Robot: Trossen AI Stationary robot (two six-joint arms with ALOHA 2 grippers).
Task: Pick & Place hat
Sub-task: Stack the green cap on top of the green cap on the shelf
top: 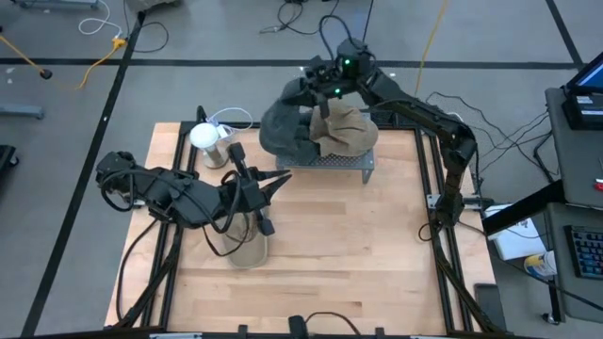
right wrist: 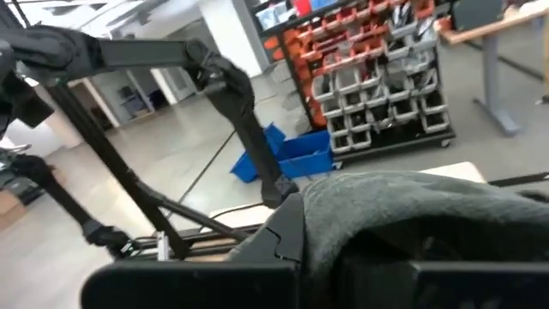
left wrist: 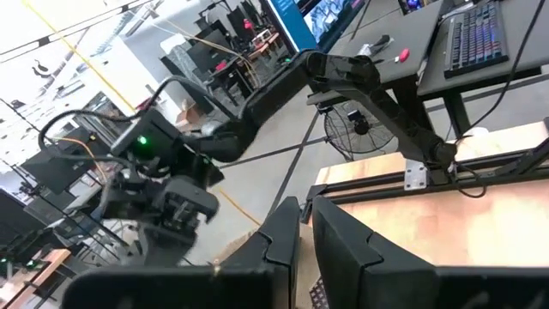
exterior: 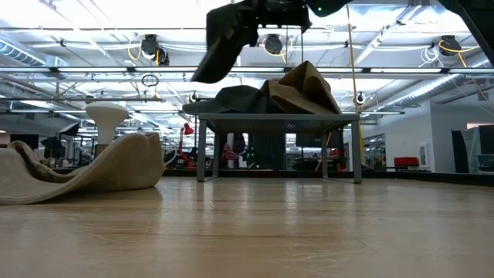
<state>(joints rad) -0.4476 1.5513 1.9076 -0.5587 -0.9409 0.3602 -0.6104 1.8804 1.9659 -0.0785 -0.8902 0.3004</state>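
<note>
My right gripper (top: 318,94) is over the far middle of the table, shut on a dark grey hat (exterior: 220,42) that hangs above the left end of a small metal rack (exterior: 278,117). On the rack lie a tan hat (top: 347,130) and another dark hat (exterior: 239,99). A beige hat (top: 247,249) rests on the table by its brim, near the left. Above it my left gripper (top: 283,181) hovers, shut and with nothing in it; its fingers (left wrist: 283,245) show close together in the left wrist view. My right gripper holds the dark grey hat by an edge part (right wrist: 386,206), where the cloth drapes over one finger and hides the place of contact. The fingers come at it about level. The hat hangs slack below the gripper, slanting down (exterior: 204,73), clear of the rack and the table.
A white rounded stand (top: 205,138) rises at the far left of the table, with a white cable beside it. Black rails (top: 438,188) run along the table's left and right sides. Bare wood (top: 358,254) stretches across the near middle and right.
</note>
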